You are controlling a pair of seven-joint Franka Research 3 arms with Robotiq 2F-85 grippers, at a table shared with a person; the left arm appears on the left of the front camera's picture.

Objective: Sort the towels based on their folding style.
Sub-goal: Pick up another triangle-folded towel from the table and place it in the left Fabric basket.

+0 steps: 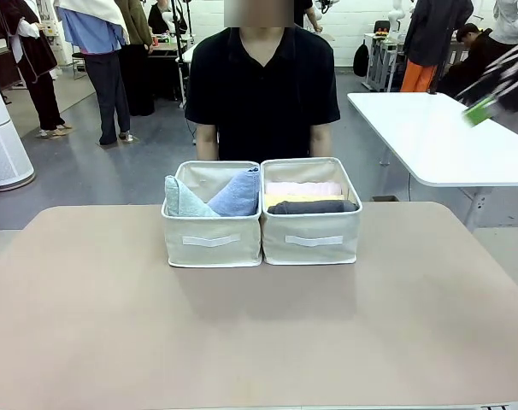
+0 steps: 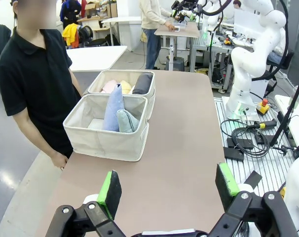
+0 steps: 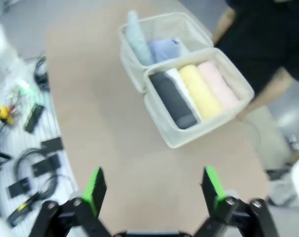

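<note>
Two beige bins stand side by side mid-table in front of the person. The left bin (image 1: 211,243) holds the two cone-shaped towels, pale mint (image 1: 184,198) and lavender-blue (image 1: 239,195). In the right bin (image 1: 311,243) lie rolled towels: dark grey (image 3: 173,100), white (image 3: 185,94), yellow (image 3: 201,92) and pink (image 3: 218,86). My left gripper (image 2: 168,185) is open and empty, off the table's end, well short of the bins. My right gripper (image 3: 154,185) hangs open and empty high above the table, looking down on both bins. A blurred green pad (image 1: 479,111) shows at the front view's upper right.
The person stands at the far edge behind the bins, arms down. The tan tabletop (image 1: 259,333) is bare in front of the bins. A white table (image 1: 447,145) stands at the back right. Cables and boxes (image 2: 248,143) lie on the slotted metal platform beside the table.
</note>
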